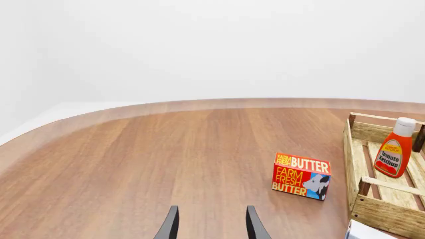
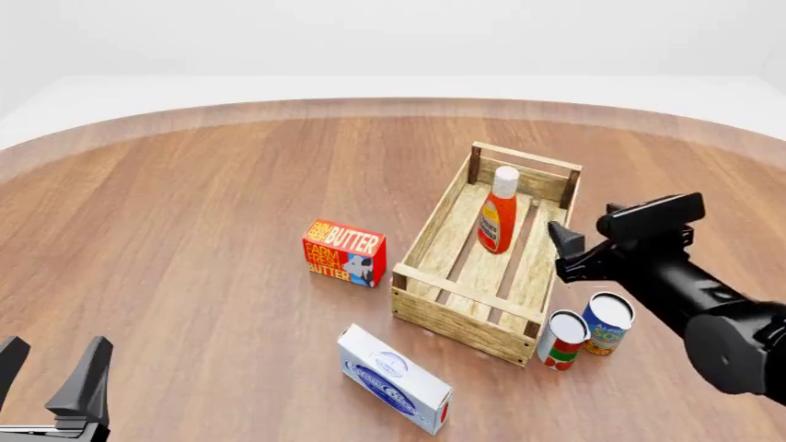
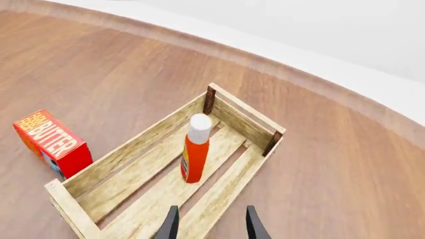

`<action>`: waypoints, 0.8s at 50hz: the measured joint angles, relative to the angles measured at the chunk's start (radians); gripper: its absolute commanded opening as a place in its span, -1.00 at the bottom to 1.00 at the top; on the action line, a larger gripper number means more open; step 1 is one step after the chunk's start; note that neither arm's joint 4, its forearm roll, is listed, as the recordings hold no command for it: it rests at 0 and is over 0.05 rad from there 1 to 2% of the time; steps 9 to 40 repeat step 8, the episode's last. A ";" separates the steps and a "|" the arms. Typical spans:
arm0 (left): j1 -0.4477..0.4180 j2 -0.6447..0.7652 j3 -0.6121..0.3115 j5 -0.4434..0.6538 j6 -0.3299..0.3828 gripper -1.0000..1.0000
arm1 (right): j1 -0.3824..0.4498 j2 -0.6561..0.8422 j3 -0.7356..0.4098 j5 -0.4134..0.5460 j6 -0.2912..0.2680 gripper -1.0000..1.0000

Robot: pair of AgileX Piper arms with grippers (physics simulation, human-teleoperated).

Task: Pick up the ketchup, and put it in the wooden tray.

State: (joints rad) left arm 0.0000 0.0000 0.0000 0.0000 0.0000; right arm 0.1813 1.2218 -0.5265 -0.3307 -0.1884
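The ketchup point(image 2: 498, 211) stands upright in the tray point(image 2: 433, 318), both jaws open and empty, so only pulling the right gripper point(image 3: 210, 225) clear seems left.

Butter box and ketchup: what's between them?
In the front view, only the wooden tray's left side wall separates the butter box from the ketchup, plus bare table.

Ketchup point(image 2: 498, 214) stands upright in the far half of the tray point(image 2: 430, 247); the near half of the tray is open from above. Two cans point(image 2: 587, 332) stand just beside the tray's near right corner. Butter box point(image 2: 344, 252) stands near its left wall, white box point(image 2: 395, 378) before its near end.
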 measured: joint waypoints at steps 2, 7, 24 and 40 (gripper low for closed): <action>0.000 0.000 0.000 0.000 0.000 1.00 | -0.007 -0.021 0.025 -0.007 0.003 1.00; 0.000 0.000 0.000 0.000 0.000 1.00 | -0.030 -0.079 0.091 -0.021 0.013 1.00; 0.000 0.000 0.000 0.000 0.000 1.00 | -0.035 -0.090 0.103 -0.023 0.015 1.00; 0.000 0.000 0.000 0.000 0.000 1.00 | -0.035 -0.090 0.103 -0.023 0.015 1.00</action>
